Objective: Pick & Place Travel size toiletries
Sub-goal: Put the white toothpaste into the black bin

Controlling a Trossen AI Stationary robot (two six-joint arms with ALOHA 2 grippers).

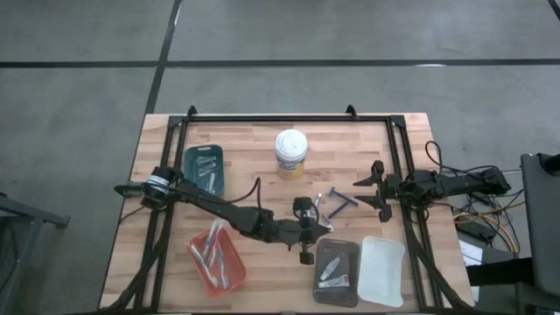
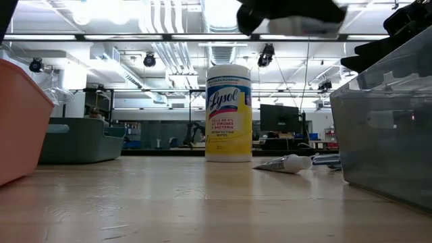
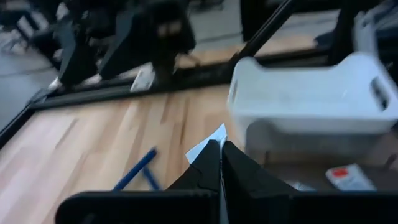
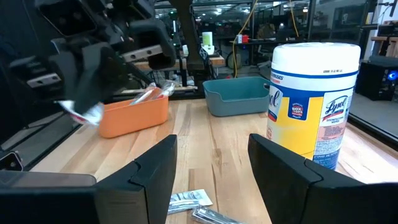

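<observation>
While clear of trays, left pincer pinching tube.

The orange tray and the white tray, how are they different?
The orange tray holds several small toiletries; the white tray looks empty. The orange tray sits on the left arm's side of the table, and the white tray sits on the right arm's side, next to the dark tray. The orange tray lies more slanted than the white tray. Both are rectangular and lie flat near the front edge.
</observation>
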